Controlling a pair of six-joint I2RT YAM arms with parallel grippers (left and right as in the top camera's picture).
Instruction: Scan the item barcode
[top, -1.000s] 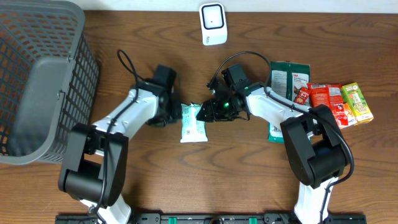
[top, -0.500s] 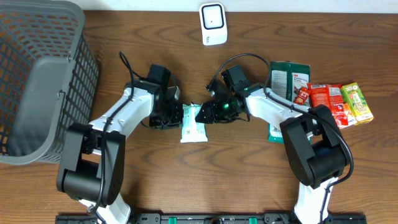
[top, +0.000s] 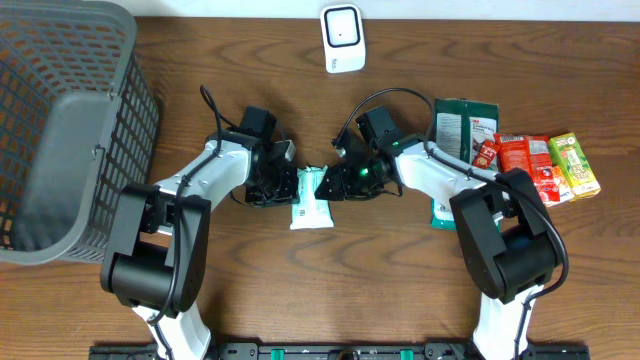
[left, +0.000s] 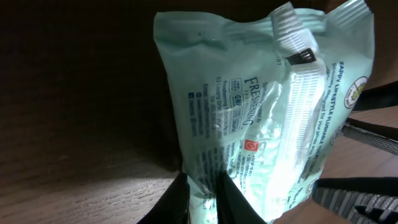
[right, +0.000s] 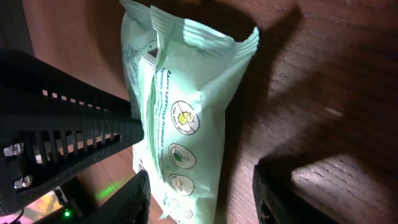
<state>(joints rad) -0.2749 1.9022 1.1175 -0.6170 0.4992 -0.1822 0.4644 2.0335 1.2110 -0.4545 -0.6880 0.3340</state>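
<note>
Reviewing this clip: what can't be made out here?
- Barcode on the pack: overhead, too small to see.
- Pack print: left wrist, too small and glare-washed to read; no sure barcode.
- Pack's bottom edge: left wrist, pinched in the left tool and cut by the frame.
- Pack's other end: right wrist, cut by the bottom edge; one side behind the left tool.

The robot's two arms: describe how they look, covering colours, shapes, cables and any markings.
The left arm and right arm both have white link shells between bulky black joints. A thin black cable loops off each wrist. The left gripper and right gripper are black; a small green light glows by the right wrist.
</note>
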